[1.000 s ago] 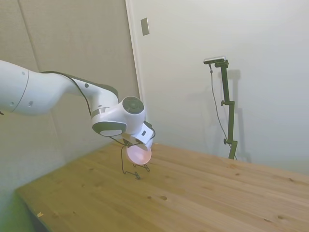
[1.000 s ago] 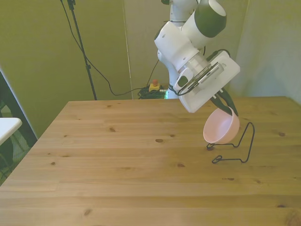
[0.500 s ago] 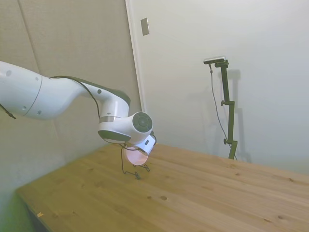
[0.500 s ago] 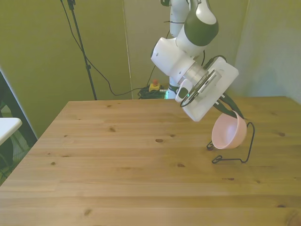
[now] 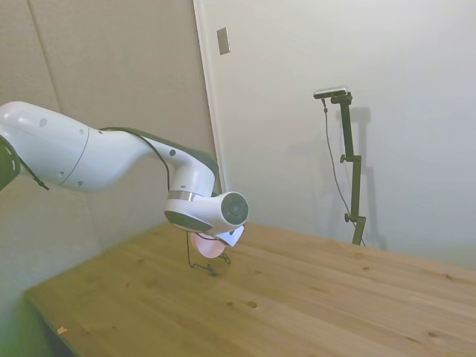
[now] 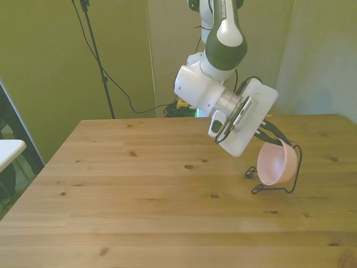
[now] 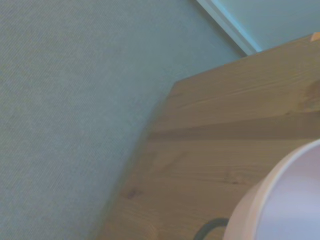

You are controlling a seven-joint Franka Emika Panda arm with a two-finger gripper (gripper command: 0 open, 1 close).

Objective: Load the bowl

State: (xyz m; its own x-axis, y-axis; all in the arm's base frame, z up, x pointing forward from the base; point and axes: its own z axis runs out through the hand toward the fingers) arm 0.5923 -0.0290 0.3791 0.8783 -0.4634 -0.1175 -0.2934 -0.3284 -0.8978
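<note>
Tool (image 6: 271, 134) at the front view's centre-right pinches the rim of the bowl (image 6: 276, 163), tilted within the black wire rack (image 6: 291, 177) on the table (image 6: 139, 190); light, stiff, smooth plastic, likely slippery, so the rim looks the best hold.

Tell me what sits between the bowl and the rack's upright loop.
Nothing shows between them: in the front view the bowl, held by the gripper, overlaps the wire rack.

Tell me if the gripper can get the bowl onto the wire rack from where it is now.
Probably yes: the gripper holds the bowl tilted right at the wire rack, with nothing between them.
</note>
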